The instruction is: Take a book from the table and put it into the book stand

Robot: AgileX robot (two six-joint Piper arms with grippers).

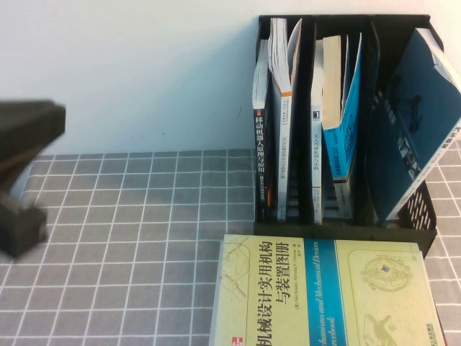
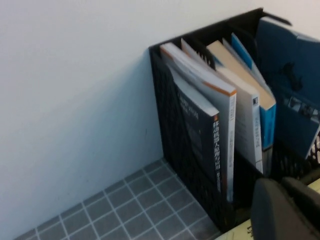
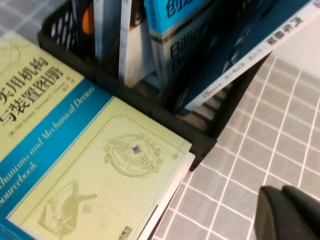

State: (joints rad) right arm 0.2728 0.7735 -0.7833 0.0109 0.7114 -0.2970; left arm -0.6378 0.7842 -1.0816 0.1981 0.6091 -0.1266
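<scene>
White wall behind, grey gridded table [image 1: 130,238] below: the dark blue book [image 1: 344,122] already leans in the right slot of the book stand [image 1: 346,232]. I judge the yellow-green book still has to go in. The left gripper [image 2: 281,195], fingers closed on nothing, hangs far left. The right gripper [image 3: 287,212], also closed on nothing, hovers beside the stand's corner and the yellow-green book [image 1: 324,295]; it should not brush the stand.
</scene>
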